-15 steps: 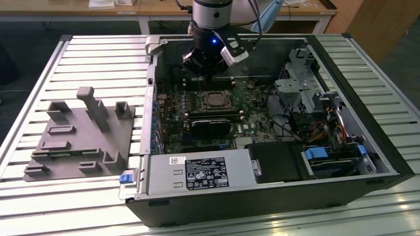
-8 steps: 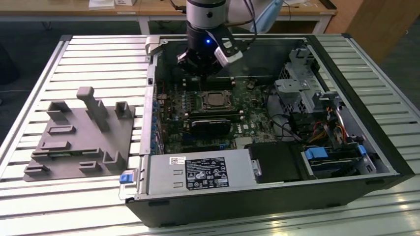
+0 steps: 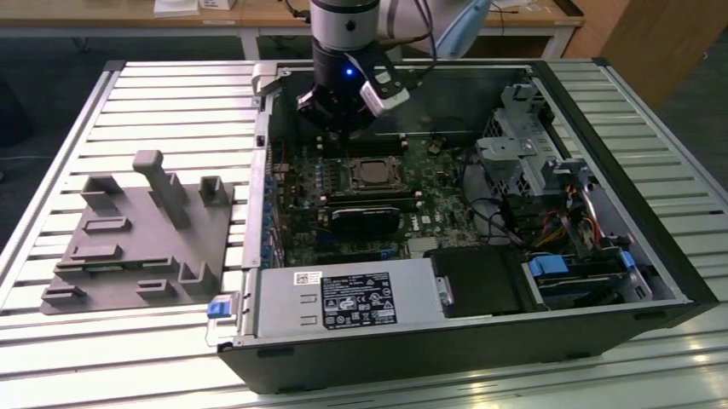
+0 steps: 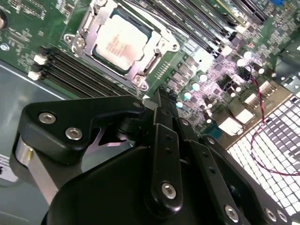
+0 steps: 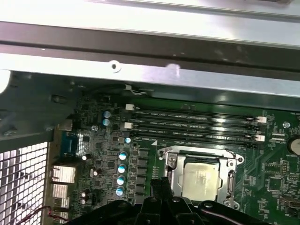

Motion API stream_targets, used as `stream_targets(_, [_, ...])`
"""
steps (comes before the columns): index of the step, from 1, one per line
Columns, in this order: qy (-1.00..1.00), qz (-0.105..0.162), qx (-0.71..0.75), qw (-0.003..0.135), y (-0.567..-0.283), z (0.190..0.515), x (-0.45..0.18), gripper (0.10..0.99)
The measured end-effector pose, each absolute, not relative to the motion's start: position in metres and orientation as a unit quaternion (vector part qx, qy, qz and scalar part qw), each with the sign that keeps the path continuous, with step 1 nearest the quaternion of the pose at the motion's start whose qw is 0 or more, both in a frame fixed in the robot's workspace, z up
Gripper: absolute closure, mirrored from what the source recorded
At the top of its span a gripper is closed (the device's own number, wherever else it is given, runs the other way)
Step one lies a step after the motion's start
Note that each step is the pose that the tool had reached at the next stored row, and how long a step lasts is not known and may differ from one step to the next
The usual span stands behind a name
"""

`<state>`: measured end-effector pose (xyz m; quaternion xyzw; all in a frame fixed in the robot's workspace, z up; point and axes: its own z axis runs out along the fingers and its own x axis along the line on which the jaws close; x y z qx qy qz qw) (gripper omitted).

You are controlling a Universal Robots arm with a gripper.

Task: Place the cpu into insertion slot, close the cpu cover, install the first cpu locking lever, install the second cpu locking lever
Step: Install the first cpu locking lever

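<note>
CPU [image 4: 123, 40] seated in the motherboard socket, silvery-beige top facing up; also logged in the first wrist view [image 5: 200, 180] and the exterior view [image 3: 370, 173].

CPU cover [image 4: 157, 55] lies flat over the chip. Its silver frame runs around all four edges and the metal top shows through the centre window. Same in the first wrist view [image 5: 171, 161]. I cannot tell from these views whether the locking levers are latched.

My gripper [image 4: 165, 96] hangs over the motherboard [image 4: 220, 75] inside the open computer case [image 3: 637, 256]. My fingers look pressed together and nothing is held between them. In the first wrist view the tip [image 5: 161, 185] sits just beside one corner of the socket, on the side toward a row of capacitors [image 5: 121, 168]. Whether it touches the board, I cannot tell.

Memory slots [image 5: 192, 124] run along one side of the socket, between it and the case wall.

Exterior view: my gripper [image 3: 336, 119] stands behind the socket. A black rectangular part [image 3: 364, 217] lies in front of the socket and the power supply [image 3: 341, 298] nearer the front. A grey fixture [image 3: 136, 230] rests on the slatted table [image 3: 170, 94] at the exterior view's left, close beside the case.
</note>
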<state>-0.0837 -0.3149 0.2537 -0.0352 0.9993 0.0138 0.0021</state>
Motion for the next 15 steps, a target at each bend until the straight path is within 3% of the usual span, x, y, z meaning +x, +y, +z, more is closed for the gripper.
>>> stream_targets(15, [0.999,0.014,-0.035,0.002,-0.301,0.254,-0.094,0.98])
